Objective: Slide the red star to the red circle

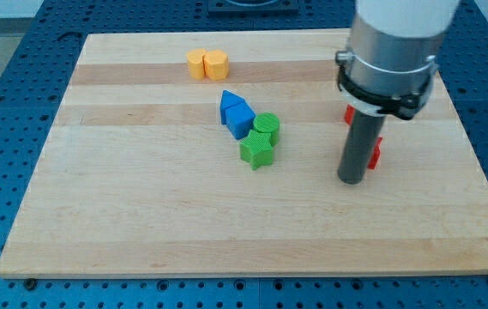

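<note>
My tip (352, 179), the end effector's lower end, is a bare rod with nothing to clench or release, and it is resting on the tabletop (141, 215) at the view's right. A red block (376, 152) is peeking out just beside the rod, its shape hidden. Another red block (347, 112) is showing behind the arm, mostly covered. Yellow (207, 64), blue (235, 114) and green blocks (261, 140) are sitting well apart to the view's left.

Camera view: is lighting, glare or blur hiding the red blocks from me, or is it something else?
Camera view: lighting is even, shadows soft, no glare on the board; focus is sharp. The rod itself hides most of both red pieces, so their shapes cannot be told; my tip sits just at the view's left of the lower one.
</note>
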`<state>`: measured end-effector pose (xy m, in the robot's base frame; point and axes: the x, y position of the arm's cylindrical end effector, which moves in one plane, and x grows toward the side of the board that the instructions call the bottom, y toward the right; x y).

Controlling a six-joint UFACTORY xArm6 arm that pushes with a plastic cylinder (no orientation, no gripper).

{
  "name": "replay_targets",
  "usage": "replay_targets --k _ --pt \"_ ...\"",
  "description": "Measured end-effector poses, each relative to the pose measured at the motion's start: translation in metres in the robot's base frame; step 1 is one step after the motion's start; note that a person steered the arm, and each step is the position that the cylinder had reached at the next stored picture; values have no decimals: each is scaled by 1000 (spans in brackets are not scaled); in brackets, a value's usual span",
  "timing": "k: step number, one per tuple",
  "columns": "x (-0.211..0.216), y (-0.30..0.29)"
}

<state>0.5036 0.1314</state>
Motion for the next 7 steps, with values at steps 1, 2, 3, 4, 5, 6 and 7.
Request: replay_targets --k 1,2,3,4,5,6,7 --pt "-9 39" --pt "-37 47" --pt "-48 47" --pt "-41 47" --pt "-39 46" --pt "-44 45" --pt "-60 45"
